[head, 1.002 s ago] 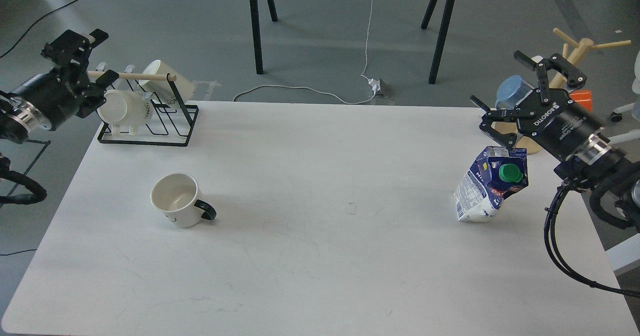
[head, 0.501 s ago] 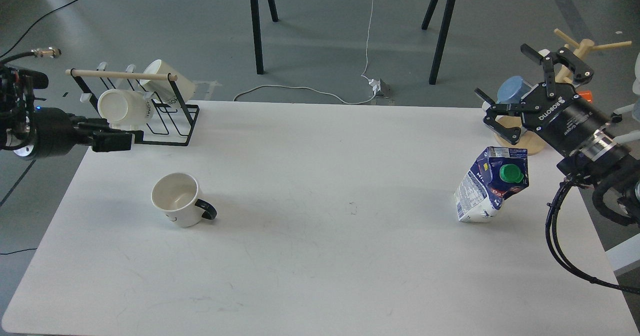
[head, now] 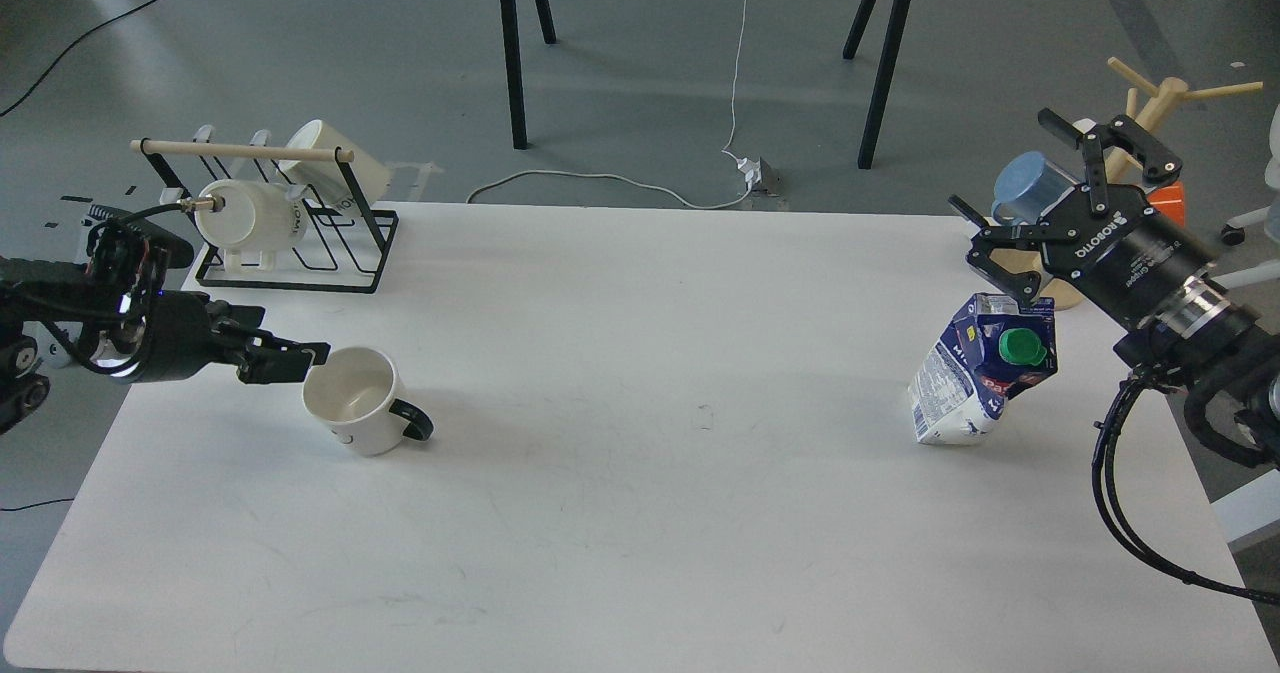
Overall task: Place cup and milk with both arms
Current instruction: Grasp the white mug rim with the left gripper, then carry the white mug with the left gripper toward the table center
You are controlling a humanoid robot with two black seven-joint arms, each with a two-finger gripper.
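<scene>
On the white table [head: 640,513], a cream cup [head: 352,400] with a dark handle is standing upright at the left side, while a blue and white milk carton [head: 975,373] with a green cap is standing upright at the right side, well apart from it. The left gripper [head: 290,358] is reaching in low, its tip just beside the cup's rim; whether its fingers are parted cannot be told. The right gripper [head: 1020,208] is hovering just above the carton with its fingers spread wide, grasping nothing.
</scene>
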